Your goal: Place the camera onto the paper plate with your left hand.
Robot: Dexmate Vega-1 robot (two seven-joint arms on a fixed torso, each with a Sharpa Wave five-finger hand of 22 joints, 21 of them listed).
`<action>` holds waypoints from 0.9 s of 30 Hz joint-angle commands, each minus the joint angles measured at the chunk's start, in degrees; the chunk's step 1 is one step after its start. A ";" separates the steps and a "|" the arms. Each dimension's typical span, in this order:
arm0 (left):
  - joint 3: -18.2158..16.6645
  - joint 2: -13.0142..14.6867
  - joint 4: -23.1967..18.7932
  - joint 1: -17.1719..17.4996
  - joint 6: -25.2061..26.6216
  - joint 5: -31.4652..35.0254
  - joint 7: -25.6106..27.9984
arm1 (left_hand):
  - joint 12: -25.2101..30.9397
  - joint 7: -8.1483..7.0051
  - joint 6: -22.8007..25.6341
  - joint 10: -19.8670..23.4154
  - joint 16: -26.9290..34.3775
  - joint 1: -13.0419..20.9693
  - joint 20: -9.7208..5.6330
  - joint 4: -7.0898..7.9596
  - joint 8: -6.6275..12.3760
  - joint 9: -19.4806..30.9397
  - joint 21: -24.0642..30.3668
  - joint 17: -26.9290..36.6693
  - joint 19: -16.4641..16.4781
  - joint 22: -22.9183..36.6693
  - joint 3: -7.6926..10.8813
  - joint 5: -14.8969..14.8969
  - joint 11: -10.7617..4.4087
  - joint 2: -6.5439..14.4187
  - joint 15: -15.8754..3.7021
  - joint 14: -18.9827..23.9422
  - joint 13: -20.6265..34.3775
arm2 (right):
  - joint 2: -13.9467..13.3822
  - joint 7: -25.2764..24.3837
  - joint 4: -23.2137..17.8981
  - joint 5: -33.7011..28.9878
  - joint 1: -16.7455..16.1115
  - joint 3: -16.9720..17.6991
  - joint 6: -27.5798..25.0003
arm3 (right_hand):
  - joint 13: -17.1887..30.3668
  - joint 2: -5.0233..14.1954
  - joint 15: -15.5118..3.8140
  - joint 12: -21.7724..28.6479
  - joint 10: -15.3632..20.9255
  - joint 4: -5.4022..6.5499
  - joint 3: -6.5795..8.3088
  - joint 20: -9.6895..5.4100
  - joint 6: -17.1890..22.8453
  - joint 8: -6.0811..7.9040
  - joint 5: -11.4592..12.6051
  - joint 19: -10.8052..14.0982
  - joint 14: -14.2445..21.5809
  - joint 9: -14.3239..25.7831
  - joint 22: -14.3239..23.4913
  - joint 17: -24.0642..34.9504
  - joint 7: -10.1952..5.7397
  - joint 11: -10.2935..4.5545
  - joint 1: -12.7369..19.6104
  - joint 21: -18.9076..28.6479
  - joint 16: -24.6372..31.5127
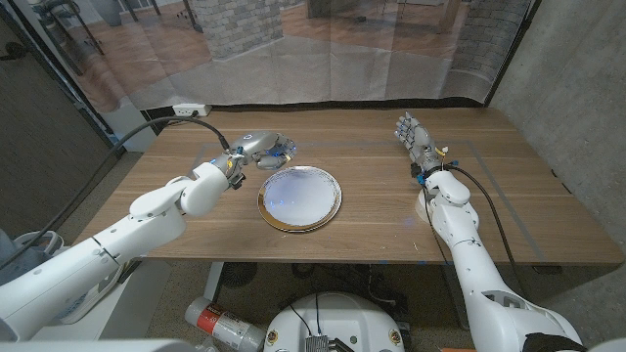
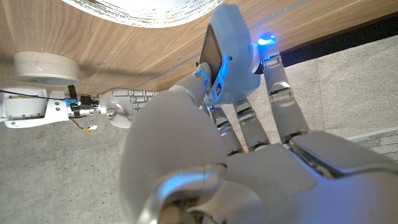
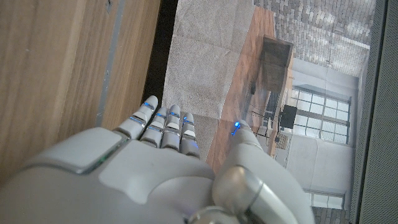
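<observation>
Up off the tabletop, the camera is gripped in the left hand, thumb on one side and fingers on the other, just beyond the far-left rim of the paper plate. Well apart on the right, the right hand holds nothing, its fingers straight and apart.

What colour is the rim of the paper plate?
The paper plate has a gold-brown rim around a white centre, best seen in the head view.
</observation>
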 commanded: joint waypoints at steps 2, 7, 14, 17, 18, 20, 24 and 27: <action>0.33 -0.61 1.21 -0.63 -5.40 0.34 -1.43 | -0.39 -0.15 -0.05 0.04 0.10 1.09 -3.01 0.29 -0.45 0.18 -0.05 0.48 -2.88 0.11 0.15 0.08 -0.13 0.98 -4.80 0.40 0.28 | -0.08 0.16 0.59 -0.16 0.55 0.09 -0.07 | 0.30 0.24 0.09 0.20 0.25 -0.13 0.07 -0.47 0.41 0.41 0.04 0.63 0.52 0.32 0.30 0.29 -0.21 0.02 -0.20 -0.25 0.06; 0.36 -0.64 0.36 -0.35 -5.42 0.58 -2.75 | -0.49 -0.30 0.03 0.08 0.12 0.91 -3.01 0.37 -0.48 0.15 -0.02 0.71 -2.93 0.07 -0.20 -0.10 -0.46 0.69 -4.90 0.35 0.42 | -0.15 0.30 0.53 -0.11 0.68 0.16 -0.09 | 0.30 0.25 0.05 0.21 0.27 -0.14 0.09 -0.46 0.39 0.40 0.05 0.66 0.51 0.32 0.30 0.28 -0.21 0.01 -0.20 -0.30 0.04; 0.56 -1.21 -0.40 -0.16 -4.89 2.09 -3.02 | -0.64 -0.46 0.15 0.14 0.05 0.57 -3.11 0.58 -0.52 0.10 0.02 0.85 -2.96 0.03 -0.49 -0.29 -0.52 0.41 -4.92 0.48 0.60 | -0.25 0.57 0.61 -0.01 0.86 0.23 0.04 | 0.30 0.28 0.05 0.21 0.31 -0.13 0.10 -0.46 0.40 0.39 0.04 0.68 0.54 0.32 0.30 0.29 -0.23 0.07 -0.22 -0.37 0.05; 0.59 -1.33 -0.82 -0.03 -4.57 2.50 -3.30 | -0.70 -0.47 0.15 0.14 0.02 0.57 -3.15 0.59 -0.56 0.09 0.02 0.91 -3.02 0.01 -0.52 -0.33 -0.48 0.40 -4.93 0.50 0.67 | -0.31 0.72 0.58 0.02 0.90 0.24 0.08 | 0.30 0.28 0.09 0.20 0.29 -0.14 0.10 -0.47 0.37 0.38 0.04 0.70 0.53 0.32 0.30 0.29 -0.25 0.06 -0.20 -0.41 0.04; 0.61 -1.38 -0.94 0.01 -4.45 2.62 -3.39 | -0.67 -0.47 0.18 0.28 0.01 0.60 -3.15 0.59 -0.56 0.08 0.02 0.95 -3.04 0.01 -0.52 -0.35 -0.43 0.44 -4.91 0.48 0.70 | -0.32 0.76 0.58 0.05 0.91 0.26 0.13 | 0.30 0.27 0.07 0.19 0.28 -0.15 0.10 -0.46 0.40 0.39 0.04 0.70 0.52 0.32 0.30 0.28 -0.25 0.08 -0.20 -0.42 0.03; 0.70 -1.51 -1.26 0.09 -3.98 2.89 -3.73 | -0.73 -0.44 0.15 0.27 -0.01 0.42 -3.15 0.73 -0.60 0.07 0.02 1.01 -3.10 0.00 -0.61 -0.40 -0.57 0.44 -4.88 0.49 0.75 | -0.43 0.81 0.48 0.06 0.88 0.32 0.07 | 0.30 0.27 0.06 0.19 0.28 -0.15 0.10 -0.47 0.38 0.38 0.04 0.71 0.51 0.32 0.31 0.28 -0.26 0.01 -0.20 -0.45 0.02; 1.07 -1.83 -1.25 -0.05 -3.66 3.16 -4.32 | -0.80 -0.45 0.11 0.29 -0.06 0.44 -3.16 0.73 -0.65 0.06 0.00 1.06 -3.22 -0.01 -0.63 -0.44 -0.48 0.45 -4.94 0.53 0.84 | -0.51 0.80 0.18 0.07 0.67 0.39 -0.01 | 0.30 0.25 0.06 0.19 0.28 -0.16 0.10 -0.46 0.40 0.38 0.04 0.71 0.49 0.32 0.31 0.28 -0.26 -0.09 -0.20 -0.50 0.00; 1.51 -2.15 -1.19 -0.25 -3.17 3.64 -4.74 | -0.89 -0.43 0.08 0.22 -0.13 0.43 -3.12 0.76 -0.70 0.04 -0.01 1.10 -3.29 -0.01 -0.65 -0.47 -0.44 0.48 -4.81 0.44 0.90 | -0.52 0.77 0.00 0.13 0.51 0.46 -0.04 | 0.30 0.25 0.04 0.19 0.30 -0.16 0.09 -0.46 0.39 0.37 0.04 0.73 0.51 0.32 0.31 0.29 -0.19 -0.12 -0.23 -0.54 0.01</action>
